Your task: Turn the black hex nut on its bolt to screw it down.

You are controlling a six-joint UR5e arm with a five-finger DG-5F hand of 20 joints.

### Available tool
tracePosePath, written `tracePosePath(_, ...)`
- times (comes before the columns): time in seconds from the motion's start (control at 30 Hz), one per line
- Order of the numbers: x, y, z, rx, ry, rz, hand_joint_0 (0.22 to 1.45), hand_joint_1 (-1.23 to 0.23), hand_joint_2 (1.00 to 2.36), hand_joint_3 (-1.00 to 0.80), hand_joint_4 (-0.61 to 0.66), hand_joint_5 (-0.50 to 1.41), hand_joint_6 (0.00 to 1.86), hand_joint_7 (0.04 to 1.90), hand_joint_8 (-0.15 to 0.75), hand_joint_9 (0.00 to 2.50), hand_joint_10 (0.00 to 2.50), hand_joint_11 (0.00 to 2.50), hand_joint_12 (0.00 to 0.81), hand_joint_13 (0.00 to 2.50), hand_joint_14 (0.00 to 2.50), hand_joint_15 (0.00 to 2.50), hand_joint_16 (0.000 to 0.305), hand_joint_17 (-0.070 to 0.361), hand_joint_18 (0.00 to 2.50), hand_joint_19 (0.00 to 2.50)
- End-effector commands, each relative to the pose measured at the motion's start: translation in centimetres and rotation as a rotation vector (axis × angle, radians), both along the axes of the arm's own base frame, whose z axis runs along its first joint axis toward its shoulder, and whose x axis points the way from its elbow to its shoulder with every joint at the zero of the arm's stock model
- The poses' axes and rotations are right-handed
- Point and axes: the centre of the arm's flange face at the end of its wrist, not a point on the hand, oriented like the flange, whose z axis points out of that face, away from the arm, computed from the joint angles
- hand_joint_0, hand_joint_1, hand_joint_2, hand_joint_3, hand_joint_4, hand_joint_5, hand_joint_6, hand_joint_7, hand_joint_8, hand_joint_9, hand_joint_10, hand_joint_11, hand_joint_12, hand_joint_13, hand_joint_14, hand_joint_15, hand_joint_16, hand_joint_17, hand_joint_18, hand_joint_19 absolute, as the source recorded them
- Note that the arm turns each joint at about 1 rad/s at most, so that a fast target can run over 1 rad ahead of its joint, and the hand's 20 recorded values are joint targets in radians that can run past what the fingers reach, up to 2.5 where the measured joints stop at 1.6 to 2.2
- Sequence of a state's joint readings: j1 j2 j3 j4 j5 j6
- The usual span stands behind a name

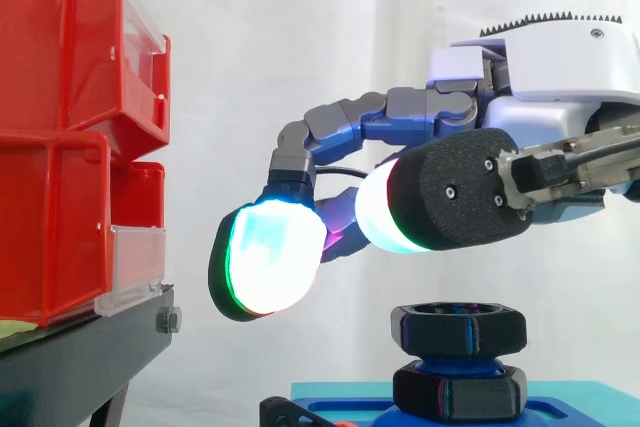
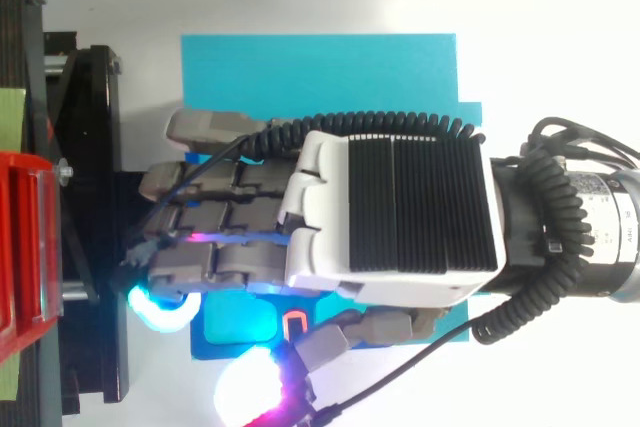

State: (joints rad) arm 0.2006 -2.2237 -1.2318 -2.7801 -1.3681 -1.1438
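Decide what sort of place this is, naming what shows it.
Probably a robotics test bench: a white curtain behind, red bins on a black stand, and a robot hand above a black hex nut.

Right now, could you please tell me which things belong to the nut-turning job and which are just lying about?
Job: black hex nut on its blue threaded bolt; blue base plate; robot hand above the nut.
Lying about: red plastic bins; black metal stand.

The robot hand (image 2: pixel 390 217) hovers palm-down, fingers (image 1: pixel 350 122) relaxed.
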Motion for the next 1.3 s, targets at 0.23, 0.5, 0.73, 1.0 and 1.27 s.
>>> tracePosePath(0.23,-0.2,-0.4,0.1,-0.012,0.021,0.025,0.47,-0.48,1.0,-0.5,0.13,-0.16,0.5,1.1,0.212,0.58,0.0,0.1,0.225,0.48,0.0,0.01,0.02,0.044,0.19,0.0)
tracePosePath(0.5,-0.6,-0.7,1.4,-0.086,0.125,0.023,0.47,-0.48,1.0,-0.5,0.13,-0.16,0.5,1.1,0.211,0.58,0.0,0.09,0.227,0.49,0.0,0.02,0.02,0.046,0.21,0.0)
tracePosePath(0.73,-1.1,-1.6,1.3,-0.123,0.176,0.017,0.47,-0.48,1.0,-0.5,0.13,-0.16,0.5,1.11,0.21,0.59,0.0,0.11,0.228,0.5,0.0,0.03,0.02,0.046,0.22,0.0)
tracePosePath(1.0,-1.0,-1.6,1.4,-0.122,0.169,0.049,0.47,-0.48,1.0,-0.5,0.14,-0.16,0.5,1.08,0.211,0.59,0.0,0.11,0.23,0.51,0.0,0.03,0.021,0.048,0.23,0.0)
tracePosePath(1.27,-0.2,-1.4,2.0,-0.098,0.094,0.062,0.47,-0.48,1.0,-0.5,0.13,-0.16,0.5,1.08,0.211,0.59,0.0,0.11,0.231,0.51,0.0,0.04,0.022,0.049,0.24,0.0)
